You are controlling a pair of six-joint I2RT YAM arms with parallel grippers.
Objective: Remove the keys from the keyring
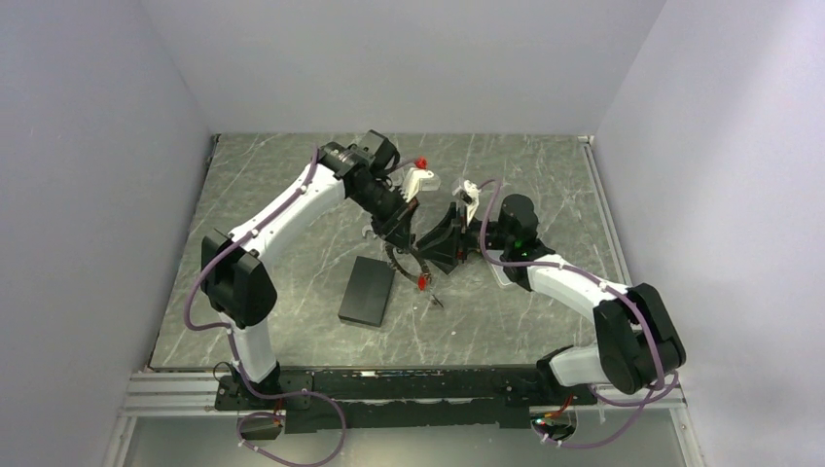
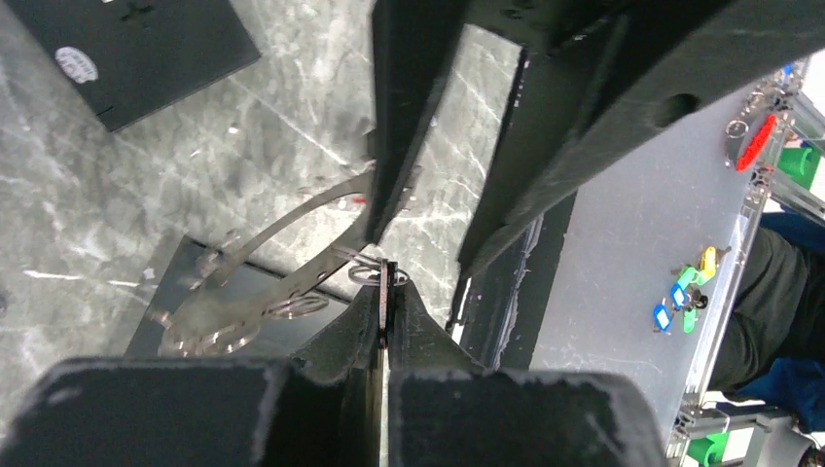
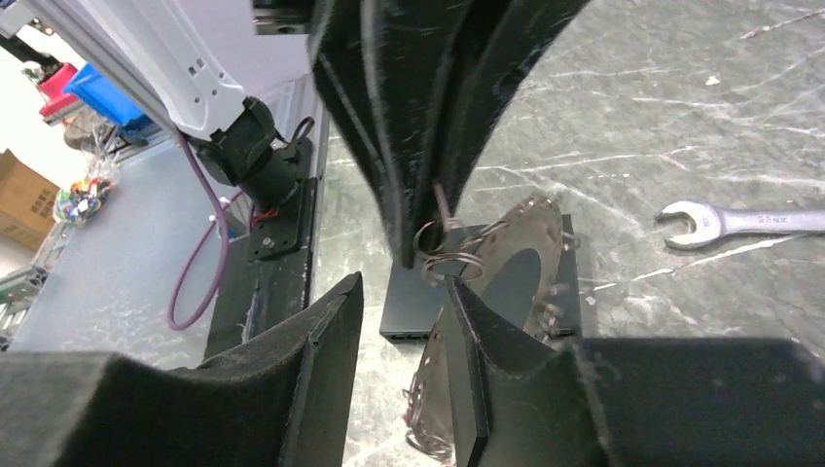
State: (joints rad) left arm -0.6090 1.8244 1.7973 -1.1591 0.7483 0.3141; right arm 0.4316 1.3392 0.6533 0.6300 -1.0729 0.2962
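Note:
The keyring (image 1: 405, 259), a large thin metal ring with a small red piece (image 1: 421, 282), hangs above the table between my two grippers. My left gripper (image 1: 397, 232) is shut on a thin flat key (image 2: 387, 284) that hangs on a small wire loop (image 2: 368, 273). The ring's band (image 2: 282, 282) curves away to the left with more loops. My right gripper (image 3: 404, 282) is open, and its right finger (image 3: 467, 341) lies against the ring (image 3: 525, 258). Several small wire loops hang low on the ring. One loose key (image 1: 435, 302) lies on the table.
A flat black box (image 1: 368, 290) lies under and to the left of the ring; it also shows in the right wrist view (image 3: 409, 306). A silver wrench (image 3: 739, 222) lies on the marble table (image 1: 525, 185). Walls close in on three sides.

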